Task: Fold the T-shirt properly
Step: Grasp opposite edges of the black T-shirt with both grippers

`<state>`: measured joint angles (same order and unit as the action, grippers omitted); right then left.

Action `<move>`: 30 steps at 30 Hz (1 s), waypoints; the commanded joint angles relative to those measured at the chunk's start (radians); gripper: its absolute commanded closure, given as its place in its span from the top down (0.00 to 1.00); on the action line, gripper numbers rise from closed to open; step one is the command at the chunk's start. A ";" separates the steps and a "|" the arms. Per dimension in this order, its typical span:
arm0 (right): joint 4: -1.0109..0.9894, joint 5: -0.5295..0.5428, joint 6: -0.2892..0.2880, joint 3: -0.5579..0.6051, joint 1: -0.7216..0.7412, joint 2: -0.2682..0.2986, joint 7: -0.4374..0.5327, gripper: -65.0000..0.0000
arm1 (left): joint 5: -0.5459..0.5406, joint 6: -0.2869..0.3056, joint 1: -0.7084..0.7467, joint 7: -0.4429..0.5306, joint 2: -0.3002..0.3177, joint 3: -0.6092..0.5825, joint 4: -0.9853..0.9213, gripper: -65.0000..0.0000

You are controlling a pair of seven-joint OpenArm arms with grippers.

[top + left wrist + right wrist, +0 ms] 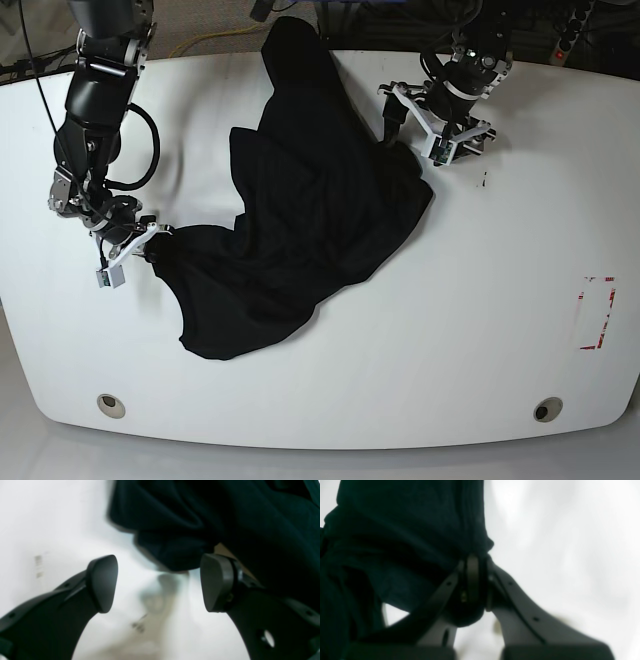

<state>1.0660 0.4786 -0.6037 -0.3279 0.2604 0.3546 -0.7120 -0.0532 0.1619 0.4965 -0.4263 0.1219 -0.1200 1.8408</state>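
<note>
Black T-shirt (plain), white table

The T-shirt lies in a heap on the bench, near its middle. The right gripper is at the shirt's left edge in the base view. The left gripper is at its far right edge.
</note>
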 commanded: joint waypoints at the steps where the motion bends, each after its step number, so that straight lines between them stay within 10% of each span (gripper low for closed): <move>1: 0.026 0.022 -0.008 -0.006 0.006 0.019 0.018 0.00 | -0.004 0.003 -0.035 0.024 0.020 -0.037 -0.034 0.74; 10: 0.121 0.022 -0.006 -0.006 -0.026 0.021 0.016 0.00 | -0.006 0.003 -0.097 0.028 0.014 -0.062 -0.132 0.70; 19: 0.135 0.022 -0.006 -0.004 -0.028 0.021 0.016 0.00 | -0.004 0.003 -0.174 0.022 0.020 -0.116 -0.240 0.09; 30: 0.202 0.021 -0.005 -0.001 0.001 0.033 0.016 0.00 | -0.004 0.000 -0.150 0.004 0.054 -0.048 -0.142 0.00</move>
<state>1.2198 0.4774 -0.6029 -0.3275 0.2134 0.3573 -0.7185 -0.0654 0.1715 0.3294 -0.3820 0.1577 -0.2024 1.6413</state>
